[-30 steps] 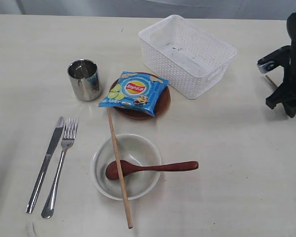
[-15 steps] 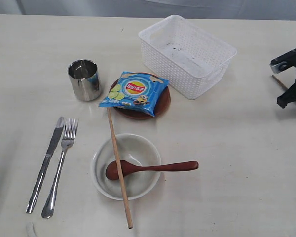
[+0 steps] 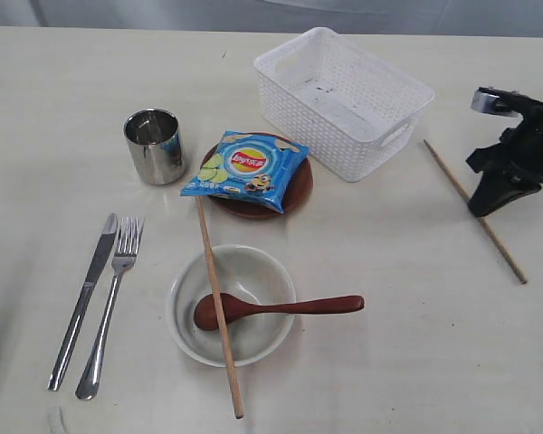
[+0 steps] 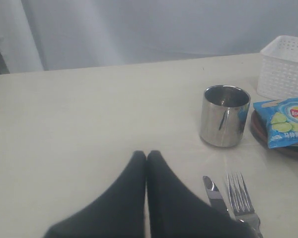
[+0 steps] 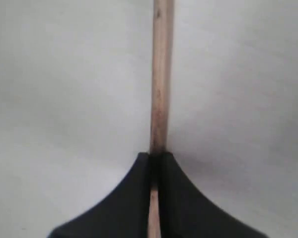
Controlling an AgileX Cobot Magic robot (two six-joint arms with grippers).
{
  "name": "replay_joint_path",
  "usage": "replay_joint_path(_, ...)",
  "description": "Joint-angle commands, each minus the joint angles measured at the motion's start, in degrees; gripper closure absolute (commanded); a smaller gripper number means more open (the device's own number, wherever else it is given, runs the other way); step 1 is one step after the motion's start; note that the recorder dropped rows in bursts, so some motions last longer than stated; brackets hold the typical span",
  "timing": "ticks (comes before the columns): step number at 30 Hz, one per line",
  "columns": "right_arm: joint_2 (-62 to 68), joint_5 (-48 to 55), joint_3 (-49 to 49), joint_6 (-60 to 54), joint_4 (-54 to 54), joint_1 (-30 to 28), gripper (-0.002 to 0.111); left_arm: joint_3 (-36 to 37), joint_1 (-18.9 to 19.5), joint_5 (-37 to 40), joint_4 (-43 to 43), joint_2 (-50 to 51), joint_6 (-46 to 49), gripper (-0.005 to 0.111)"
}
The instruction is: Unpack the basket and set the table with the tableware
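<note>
My right gripper (image 3: 482, 208) is shut on a wooden chopstick (image 3: 445, 168) on the right side of the table (image 3: 407, 344), near the stick's middle. The right wrist view shows the chopstick (image 5: 161, 74) pinched between the fingertips of the right gripper (image 5: 156, 156). A second chopstick (image 3: 218, 303) lies across the white bowl (image 3: 177, 312), which holds the wooden spoon (image 3: 294, 306). The steel cup (image 3: 154, 145), knife (image 3: 83, 298) and fork (image 3: 109, 312) are at the left. The brown plate (image 3: 300, 192) lies beside the white basket (image 3: 308, 117). My left gripper (image 4: 146, 154) is shut on nothing, well above the table.
A blue chip bag (image 3: 246, 170) lies on the plate. The basket looks empty inside. In the left wrist view the cup (image 4: 223, 116), fork (image 4: 241, 196), chip bag (image 4: 285, 121) and a corner of the basket (image 4: 285, 64) lie ahead.
My right gripper went from open to shut on the chopstick. It swung out toward the right edge, then came back left, and the chopstick now sits further left.
</note>
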Motion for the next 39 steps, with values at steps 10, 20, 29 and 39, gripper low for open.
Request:
replay_joint_path(10,-9.16,-2.47,6.24,-1.69,4.79,0.73,0.109,0.14,-0.33,-0.48,-0.13,-0.13,-0.02,0.107)
replay_joint_path(20,-21.95,-1.22,9.55,7.88,5.37,3.22,0.109,0.14,-0.33,-0.48,-0.13,-0.13,-0.02,0.107)
replay_joint_path(29,-33.65,-3.63,18.32,22.93,3.79,17.70,0.109,0.14,-0.33,-0.48,-0.13,-0.13,-0.02,0.107)
replay_joint_path(39,-33.26,-11.31,18.85,43.38,-0.92,19.41,0.069,0.14,-0.33,-0.48,-0.13,-0.13,-0.02,0.107)
